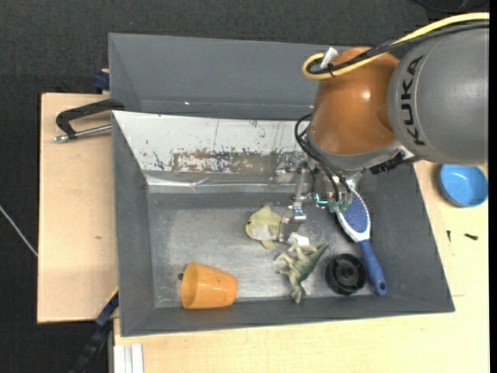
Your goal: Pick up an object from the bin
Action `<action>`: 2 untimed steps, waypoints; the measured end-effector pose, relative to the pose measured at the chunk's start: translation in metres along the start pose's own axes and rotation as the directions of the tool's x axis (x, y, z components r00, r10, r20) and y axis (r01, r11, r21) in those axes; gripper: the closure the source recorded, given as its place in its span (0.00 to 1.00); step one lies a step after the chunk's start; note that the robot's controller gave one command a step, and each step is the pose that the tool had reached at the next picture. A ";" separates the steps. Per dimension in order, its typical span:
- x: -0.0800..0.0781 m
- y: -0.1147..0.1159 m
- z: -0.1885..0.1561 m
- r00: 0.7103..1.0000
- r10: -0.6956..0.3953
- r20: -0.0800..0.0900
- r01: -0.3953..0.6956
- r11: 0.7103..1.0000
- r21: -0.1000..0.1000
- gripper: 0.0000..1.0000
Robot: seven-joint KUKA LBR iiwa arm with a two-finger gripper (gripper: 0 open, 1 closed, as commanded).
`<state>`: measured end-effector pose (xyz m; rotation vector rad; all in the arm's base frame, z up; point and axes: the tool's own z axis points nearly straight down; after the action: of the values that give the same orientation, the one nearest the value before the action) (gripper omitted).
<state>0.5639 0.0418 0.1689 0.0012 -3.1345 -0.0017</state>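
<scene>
Orange cup [207,286] on its side front-left in the grey metal bin [128,224], pale yellow crumpled thing [264,225] mid-floor, just left of the end effector [297,213], whose opening cannot be told, green toy dinosaur [299,267] below it, black round cap [345,274], blue-handled brush [359,225], light desk [272,356], dark floor [233,6] behind.

Reaches in from the right with a thick grey arm link [450,92] lettered KUKA in the upper right corner. Ends at the wrist in a rounded orange cover [353,103], with a yellow cable [435,28] running along the link and looping over the cover's top. Points down and to the left, with the slim metal gripper [295,212] hanging below the cover's lower edge among dark wires [330,183].
</scene>
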 end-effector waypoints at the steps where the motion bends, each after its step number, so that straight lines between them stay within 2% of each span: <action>1: -0.006 0.002 0.096 0.998 -0.058 0.009 0.058 0.998 0.000 0.00; 2: -0.009 0.002 0.091 0.998 -0.057 0.019 0.057 0.998 0.000 1.00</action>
<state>0.5724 0.0440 0.0774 0.0913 -3.1524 -0.0034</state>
